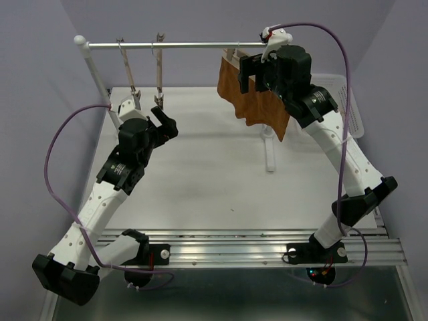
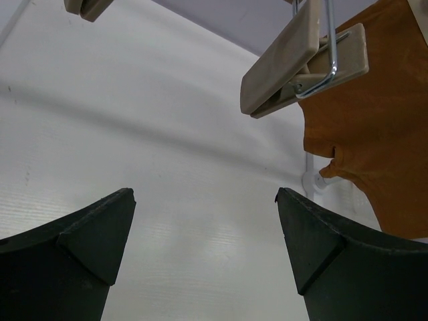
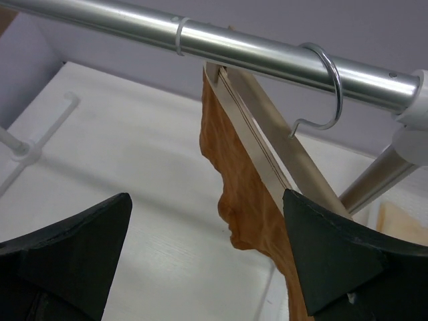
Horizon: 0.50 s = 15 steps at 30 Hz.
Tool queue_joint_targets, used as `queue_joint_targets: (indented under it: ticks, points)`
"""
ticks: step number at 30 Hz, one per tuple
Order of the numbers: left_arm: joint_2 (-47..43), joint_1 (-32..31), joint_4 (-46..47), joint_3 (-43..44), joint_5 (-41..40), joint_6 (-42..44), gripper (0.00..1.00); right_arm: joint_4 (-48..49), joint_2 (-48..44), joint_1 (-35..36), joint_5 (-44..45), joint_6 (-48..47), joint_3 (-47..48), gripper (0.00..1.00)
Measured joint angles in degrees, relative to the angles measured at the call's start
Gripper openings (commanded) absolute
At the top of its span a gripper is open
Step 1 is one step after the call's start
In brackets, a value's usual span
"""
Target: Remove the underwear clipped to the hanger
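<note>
Underwear hangs well to the right of my left gripper, which is spread wide and empty, a bare clip up ahead of it. My right gripper, also spread and holding nothing, sits under the rail, with the hanger and cloth just ahead, close by its right finger.

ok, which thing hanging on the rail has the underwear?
The rightmost, the clip hanger at the right gripper; the two clips hanging further left are bare.
</note>
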Motion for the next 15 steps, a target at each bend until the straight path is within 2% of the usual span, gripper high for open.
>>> queue_joint_targets:
  ticks: [7,15]
  points:
    - [-0.31,0.0,-0.04,-0.37,0.33,-0.35,0.99,-2.38,3.52,-1.27,1.22,-7.32,4.57,1.0]
    - [-0.68,0.0,-0.04,-0.37,0.33,-0.76,0.99,-3.1,4.63,-4.83,2.4,-10.84,6.05,1.0]
